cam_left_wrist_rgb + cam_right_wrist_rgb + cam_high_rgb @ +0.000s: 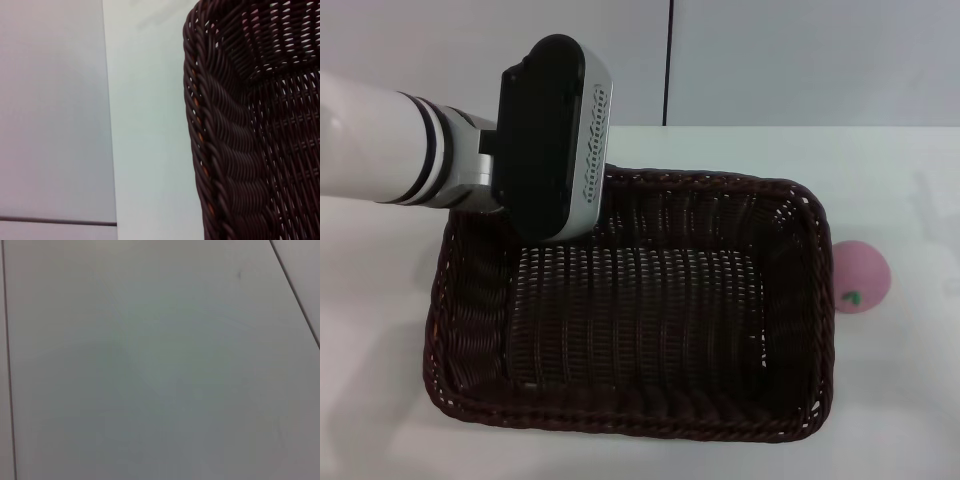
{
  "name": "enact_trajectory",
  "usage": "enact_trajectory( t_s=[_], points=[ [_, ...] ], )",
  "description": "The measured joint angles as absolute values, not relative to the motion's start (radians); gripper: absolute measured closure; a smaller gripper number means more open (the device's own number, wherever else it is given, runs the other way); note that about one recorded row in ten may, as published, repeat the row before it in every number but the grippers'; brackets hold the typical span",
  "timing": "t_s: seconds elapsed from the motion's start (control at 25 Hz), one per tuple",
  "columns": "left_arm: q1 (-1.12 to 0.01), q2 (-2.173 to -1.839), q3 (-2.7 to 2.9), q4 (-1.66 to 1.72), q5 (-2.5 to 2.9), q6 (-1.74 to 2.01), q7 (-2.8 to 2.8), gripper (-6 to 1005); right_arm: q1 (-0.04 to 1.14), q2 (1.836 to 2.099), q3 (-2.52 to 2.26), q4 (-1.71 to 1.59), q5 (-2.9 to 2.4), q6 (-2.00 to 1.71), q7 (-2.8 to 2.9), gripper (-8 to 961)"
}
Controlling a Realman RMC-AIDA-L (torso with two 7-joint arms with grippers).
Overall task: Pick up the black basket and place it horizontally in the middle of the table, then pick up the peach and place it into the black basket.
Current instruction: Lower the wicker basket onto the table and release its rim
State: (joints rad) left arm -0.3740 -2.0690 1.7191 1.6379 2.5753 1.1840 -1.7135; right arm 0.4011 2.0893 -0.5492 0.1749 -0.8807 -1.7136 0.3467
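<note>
While my head camera looks down, the black basket [640, 310] fills the centre and lower part of the frame, lying flat on the white table [890, 400] with its long side running left to right. My left gripper [552, 140] reaches in from the upper left, its black and silver housing hanging over the basket's far left corner; its fingers are hidden beneath the housing, so I cannot tell whether they are spread or pressed together. The pink peach [861, 277] sits at the right of the frame, just beside the basket's right rim.

From my left wrist, the braided rim and woven wall of the basket [235, 150] take up the right side, with bare table [150, 125] beside it.

From my right wrist, only plain grey panels appear, and my right gripper is out of sight.
</note>
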Motion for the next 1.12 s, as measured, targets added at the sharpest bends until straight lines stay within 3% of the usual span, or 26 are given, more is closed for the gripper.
enact_trajectory(
  t_s=[0.48,0.68,0.88,1.12],
  points=[
    [-0.372,-2.071,1.745,1.644,2.607,1.164,-1.778,534,0.397,2.088,-0.549,0.175,-0.880,-1.714,0.347,273],
    [-0.367,-2.071,1.746,1.644,2.608,1.119,-1.779,294,0.395,2.088,-0.549,0.175,-0.878,-1.714,0.347,273],
    [-0.332,-2.069,1.726,1.668,2.584,1.048,-1.816,198,0.389,2.086,-0.549,0.174,-0.878,-1.716,0.348,273],
    [-0.235,-2.066,1.612,1.717,2.384,0.951,-1.817,198,0.327,2.068,-0.599,0.054,-0.929,-1.724,0.587,274]
  ],
)
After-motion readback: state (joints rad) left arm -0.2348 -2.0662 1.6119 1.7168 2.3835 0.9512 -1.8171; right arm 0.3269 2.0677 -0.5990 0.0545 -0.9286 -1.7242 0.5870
